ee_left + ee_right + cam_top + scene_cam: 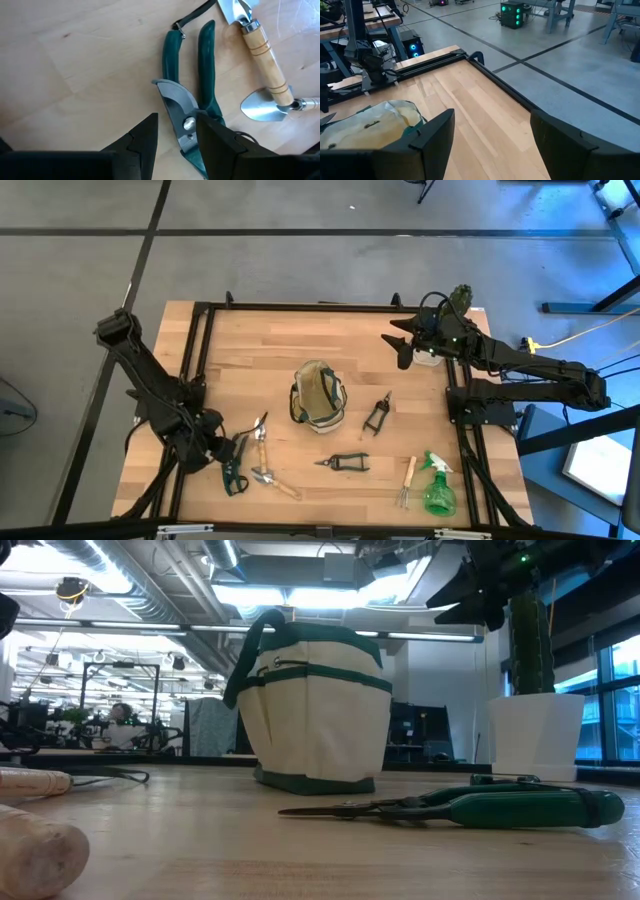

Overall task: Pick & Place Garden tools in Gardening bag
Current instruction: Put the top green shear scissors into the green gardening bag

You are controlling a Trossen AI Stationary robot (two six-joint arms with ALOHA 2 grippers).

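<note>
From above, the gardening bag (319, 396) stood near the middle of the wooden bench (300, 340), mouth up. The left gripper (232, 457) was low at the bench's front left, over the green-handled pruners (236, 473), beside two wooden-handled tools (262, 455). Black shears (376, 415) lay right of the bag, another green pair (343, 463) in front of it, and a hand fork (405, 481) and spray bottle (437, 486) sat at the front right. The right gripper (402, 348) hung near the back right corner, by the cactus pot (428, 356).

At bench height, the bag (318, 705) stood upright, green shears (480, 807) lying flat before it, the white pot (535, 735) to its right.

The left wrist camera showed the jaws part-spread, straddling the pruners' (192, 107) pivot and blade; whether they pinched it I cannot tell. A trowel (265, 85) lay beside.

The right wrist camera showed jaws spread wide and empty above the bench (485, 115), the bag (375, 122) below.
</note>
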